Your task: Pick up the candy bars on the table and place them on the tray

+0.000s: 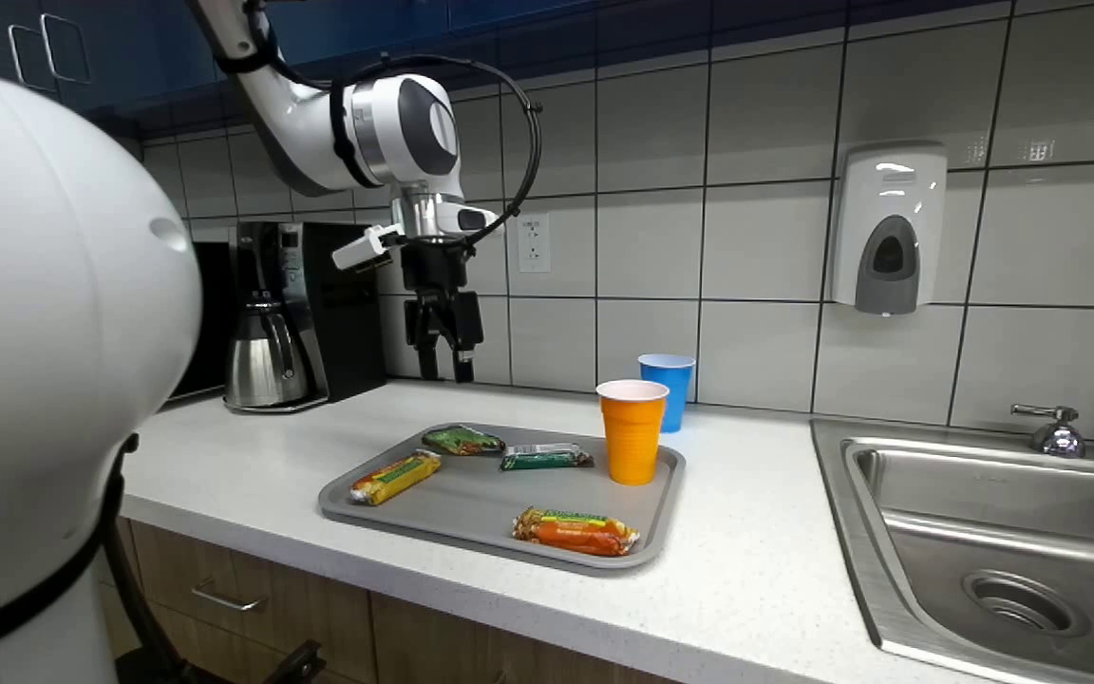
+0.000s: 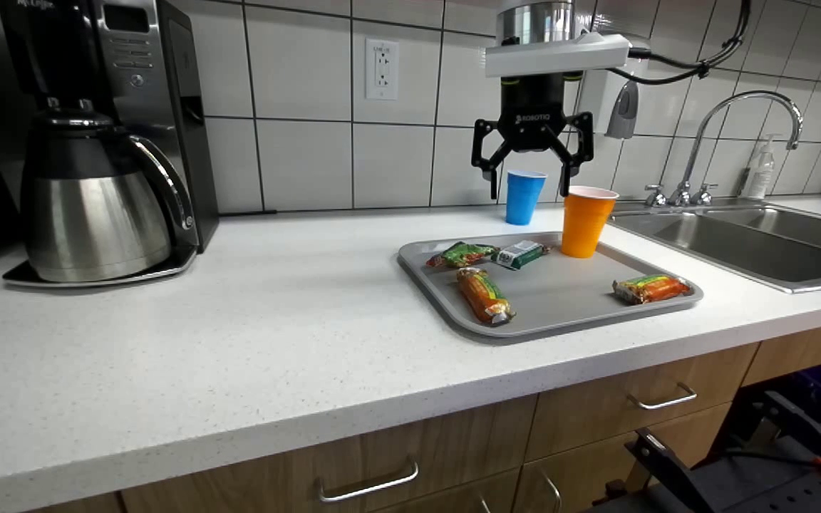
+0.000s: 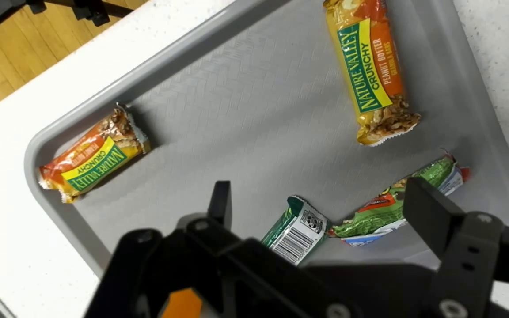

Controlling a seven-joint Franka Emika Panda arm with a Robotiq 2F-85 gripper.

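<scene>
The grey tray (image 1: 471,499) lies on the white countertop (image 2: 275,306). All four candy bars lie on it. The yellow-orange bar (image 2: 483,296) is near a tray corner, also in the wrist view (image 3: 367,70). A dark green bar (image 3: 298,232) shows its white barcode side. The other green bar (image 3: 382,207) lies end to end with it, partly hidden by a finger. A wider orange-red bar (image 1: 575,530) lies at the tray's front edge. My gripper (image 2: 529,191) is open and empty, well above the tray with its fingers pointing down, also in an exterior view (image 1: 445,369).
An orange cup (image 1: 631,437) stands upright on the tray's back edge. A blue cup (image 2: 523,199) stands behind the tray near the tiled wall. A coffee maker with a steel carafe (image 2: 97,199) is at one side. The steel sink (image 1: 846,513) is at the other.
</scene>
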